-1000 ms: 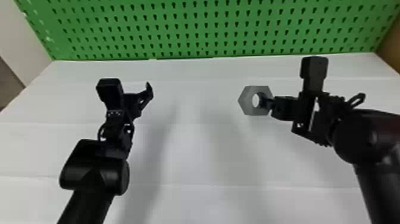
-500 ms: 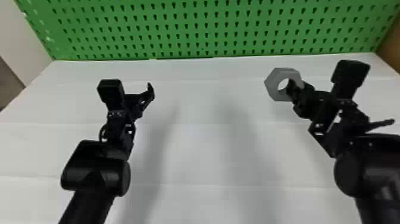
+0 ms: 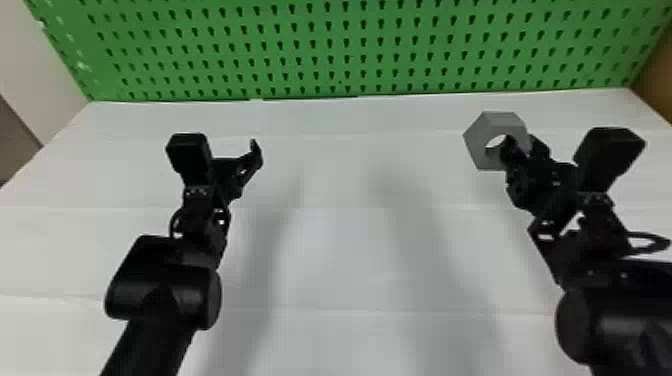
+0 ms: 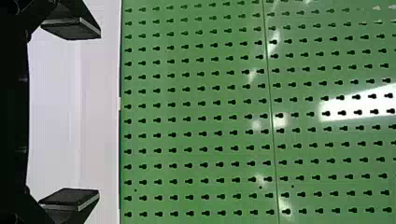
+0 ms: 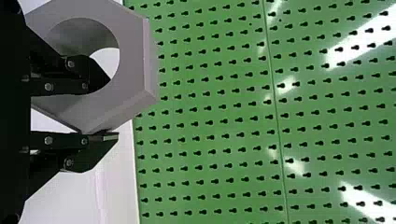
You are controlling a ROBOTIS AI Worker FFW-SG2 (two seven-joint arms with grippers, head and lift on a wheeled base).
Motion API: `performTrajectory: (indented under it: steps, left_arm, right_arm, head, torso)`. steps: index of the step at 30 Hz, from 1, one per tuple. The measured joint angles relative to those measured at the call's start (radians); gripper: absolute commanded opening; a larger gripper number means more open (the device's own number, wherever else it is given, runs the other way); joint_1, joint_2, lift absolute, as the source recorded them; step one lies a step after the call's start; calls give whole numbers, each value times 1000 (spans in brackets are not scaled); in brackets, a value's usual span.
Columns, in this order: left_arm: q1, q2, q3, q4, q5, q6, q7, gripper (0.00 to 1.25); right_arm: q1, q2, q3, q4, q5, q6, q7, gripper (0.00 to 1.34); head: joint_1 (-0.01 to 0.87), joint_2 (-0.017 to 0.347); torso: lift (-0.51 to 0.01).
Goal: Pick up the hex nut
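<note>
The grey hex nut (image 3: 479,132) is held up over the right back part of the white table, its round hole facing my camera. My right gripper (image 3: 517,150) is shut on its rim. In the right wrist view, one finger of the right gripper (image 5: 99,109) passes into the hole of the hex nut (image 5: 128,70) and the other presses on its outer side. My left gripper (image 3: 252,162) is parked over the table's left half; in the left wrist view the left gripper (image 4: 72,114) stands open, fingers wide apart with nothing between them.
A green pegboard (image 3: 345,50) stands upright along the back edge of the white table (image 3: 340,240). Pale wall (image 3: 42,75) is at the left, and a brown panel (image 3: 657,75) borders the right side.
The right arm has carried the hex nut to the right and a little toward the pegboard, and its wrist has turned so the gripper points more forward. The left arm has hardly moved.
</note>
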Motion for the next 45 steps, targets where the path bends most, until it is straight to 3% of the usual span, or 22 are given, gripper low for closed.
performTrajectory:
  steps: [16,45]
  left_arm:
    - [1,-2,-8,0,10,0,0,1160]
    - [2,-12,-7,-9,3,10,0,1160]
  right_arm:
    - [37,0,2,53,44,-164,-42,288]
    - [44,0,21,54,44,-173,-75,290]
  head:
    - [785,149]
    - [785,149]
  torso:
    - [-85]
    - [-84]
